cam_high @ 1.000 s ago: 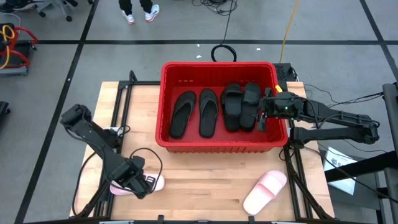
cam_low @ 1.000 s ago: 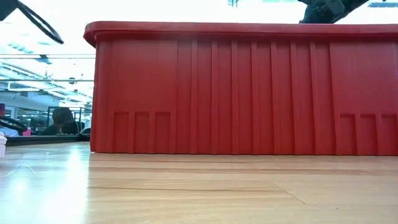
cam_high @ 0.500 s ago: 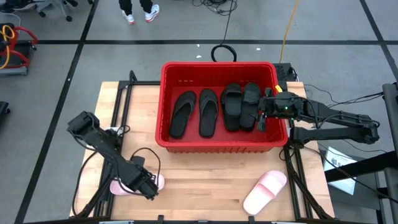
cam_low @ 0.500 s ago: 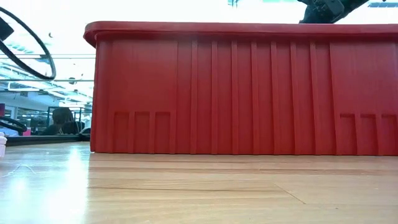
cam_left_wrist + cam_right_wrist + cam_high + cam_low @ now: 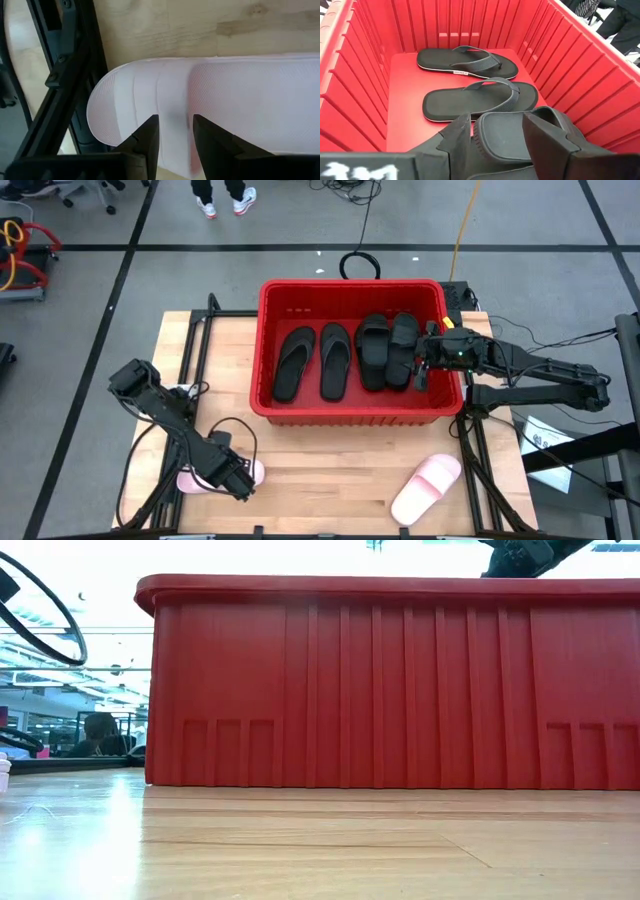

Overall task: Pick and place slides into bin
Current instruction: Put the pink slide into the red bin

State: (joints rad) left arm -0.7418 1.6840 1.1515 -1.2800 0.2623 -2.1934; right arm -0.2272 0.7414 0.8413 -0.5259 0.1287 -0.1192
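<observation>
A: Where's the left gripper?

B: Just above the pink slide near the table's front edge, fingers parted across its strap but not yet pinching, probably lining up a grab.

A: And the right gripper?

B: Over the bin, spread open, a black slide just beneath its fingers, apparently let go. Two thong slides lie beyond it. Another pink slide waits outside.

From down at the surface, the bin's red ribbed wall filled nearly everything. A dark part of my arm showed above its rim, and a black cable looped far off to the side.
</observation>
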